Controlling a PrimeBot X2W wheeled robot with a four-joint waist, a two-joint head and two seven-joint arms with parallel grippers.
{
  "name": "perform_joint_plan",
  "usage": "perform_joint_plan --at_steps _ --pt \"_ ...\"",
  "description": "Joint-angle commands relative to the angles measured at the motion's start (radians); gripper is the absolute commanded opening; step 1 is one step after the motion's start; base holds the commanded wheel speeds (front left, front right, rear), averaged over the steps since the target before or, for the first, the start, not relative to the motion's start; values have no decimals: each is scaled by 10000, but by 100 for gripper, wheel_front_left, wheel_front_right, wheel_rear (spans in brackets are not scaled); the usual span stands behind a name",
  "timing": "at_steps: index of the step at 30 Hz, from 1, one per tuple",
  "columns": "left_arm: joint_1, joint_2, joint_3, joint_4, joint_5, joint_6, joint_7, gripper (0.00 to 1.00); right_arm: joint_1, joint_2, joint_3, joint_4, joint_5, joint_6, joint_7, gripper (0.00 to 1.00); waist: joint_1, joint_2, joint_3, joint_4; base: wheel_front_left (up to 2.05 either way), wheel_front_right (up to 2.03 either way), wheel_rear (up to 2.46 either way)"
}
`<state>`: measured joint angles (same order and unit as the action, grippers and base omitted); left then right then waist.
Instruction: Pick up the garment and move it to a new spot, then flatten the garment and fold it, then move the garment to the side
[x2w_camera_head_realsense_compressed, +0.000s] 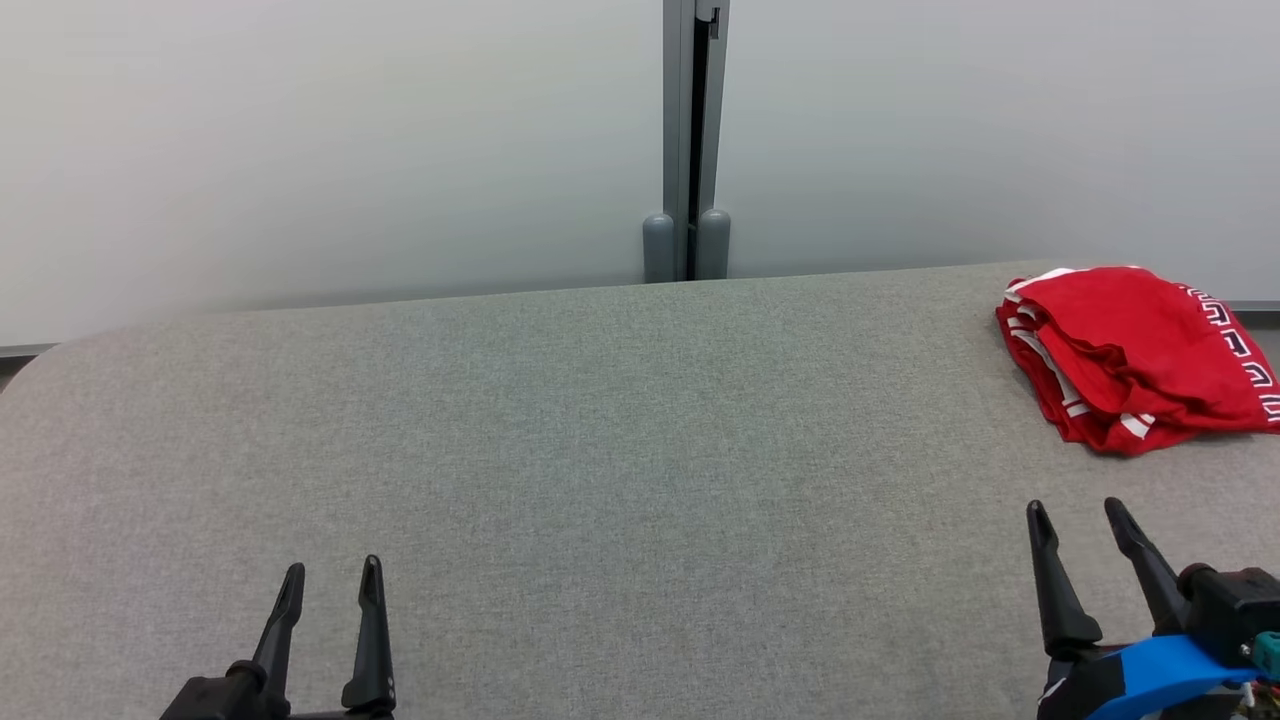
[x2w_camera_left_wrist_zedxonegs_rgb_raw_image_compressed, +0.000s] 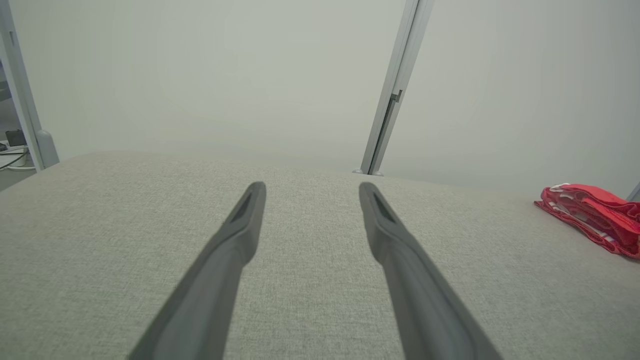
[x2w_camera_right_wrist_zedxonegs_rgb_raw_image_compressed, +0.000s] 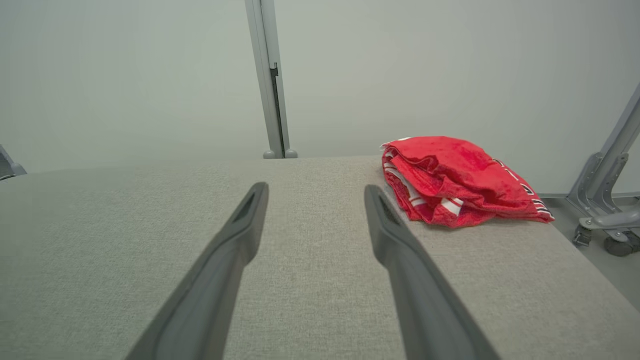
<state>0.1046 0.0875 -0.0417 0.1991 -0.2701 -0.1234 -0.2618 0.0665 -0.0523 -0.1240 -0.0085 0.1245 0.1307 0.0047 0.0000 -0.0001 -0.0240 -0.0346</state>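
The garment (x2w_camera_head_realsense_compressed: 1135, 352) is red with white and black trim, lying folded in a thick bundle at the far right of the grey table (x2w_camera_head_realsense_compressed: 600, 450), close to its right edge. It also lies at the right in the left wrist view (x2w_camera_left_wrist_zedxonegs_rgb_raw_image_compressed: 595, 216) and ahead to the right in the right wrist view (x2w_camera_right_wrist_zedxonegs_rgb_raw_image_compressed: 457, 182). My right gripper (x2w_camera_head_realsense_compressed: 1078, 512) stands open near the front right, short of the garment and apart from it. My left gripper (x2w_camera_head_realsense_compressed: 332, 572) stands open at the front left, far from the garment. Nothing sits between either pair of fingers (x2w_camera_left_wrist_zedxonegs_rgb_raw_image_compressed: 240, 225) (x2w_camera_right_wrist_zedxonegs_rgb_raw_image_compressed: 385, 230).
Pale partition panels with a grey post (x2w_camera_head_realsense_compressed: 690, 140) stand behind the table. A wheeled grey frame leg (x2w_camera_right_wrist_zedxonegs_rgb_raw_image_compressed: 607, 200) stands on the floor past the table's right edge. The table's right edge (x2w_camera_right_wrist_zedxonegs_rgb_raw_image_compressed: 590, 260) runs just beyond the garment.
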Motion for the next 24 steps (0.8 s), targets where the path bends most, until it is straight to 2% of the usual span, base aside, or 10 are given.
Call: perform_joint_plan --at_steps 1,24 --pt "71 -31 30 27 54 14 -39 100 124 14 40 4 88 2 31 100 0 1 -9 4 0 0 0" --pt "15 -150 206 256 237 -53 -39 100 -490 18 603 1388 19 2 -883 100 0 1 -7 192 0 0 0"
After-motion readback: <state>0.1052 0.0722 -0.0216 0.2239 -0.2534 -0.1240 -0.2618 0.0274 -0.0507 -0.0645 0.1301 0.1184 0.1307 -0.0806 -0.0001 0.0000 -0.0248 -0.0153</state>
